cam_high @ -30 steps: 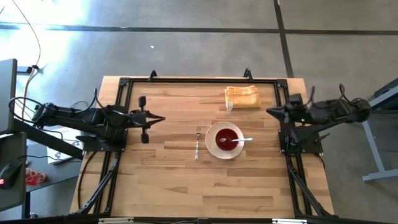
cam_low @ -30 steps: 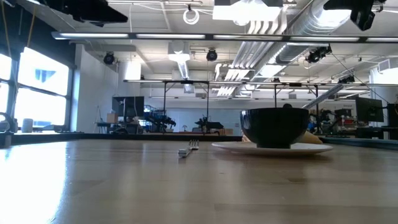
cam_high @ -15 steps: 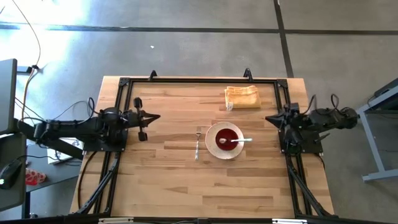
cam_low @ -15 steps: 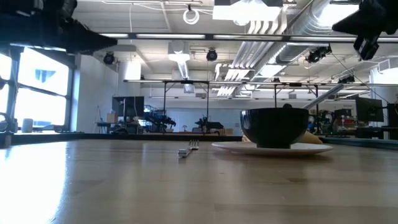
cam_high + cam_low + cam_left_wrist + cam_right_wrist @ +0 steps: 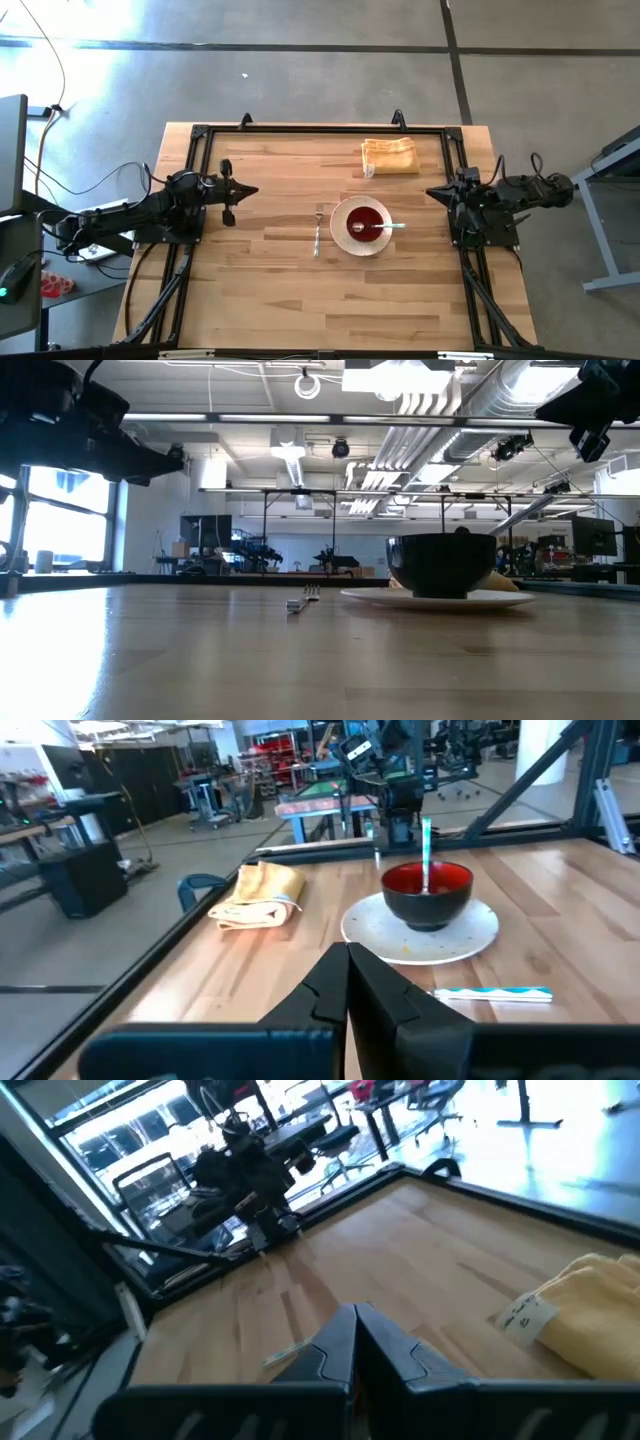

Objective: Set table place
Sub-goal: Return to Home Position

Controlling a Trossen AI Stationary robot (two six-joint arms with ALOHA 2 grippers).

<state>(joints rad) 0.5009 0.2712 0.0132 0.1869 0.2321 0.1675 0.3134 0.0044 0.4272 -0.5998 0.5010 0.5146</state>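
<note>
Now, left gripper (image 5: 245, 190): fingers pressed together, empty, at the light wooden table (image 5: 280, 290)'s left rail.
right gripper (image 5: 432, 190): likewise closed, empty, right rail.
glossy red bowl (image 5: 364, 217): on round cream speckled plate (image 5: 342, 238), mid-table.
silver spoon (image 5: 391, 226): in bowl.
thin silver fork (image 5: 318, 230): just left of plate.

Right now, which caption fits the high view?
Spoon in red bowl on plate, fork beside; left hand and right hand shut at table sides.
</note>
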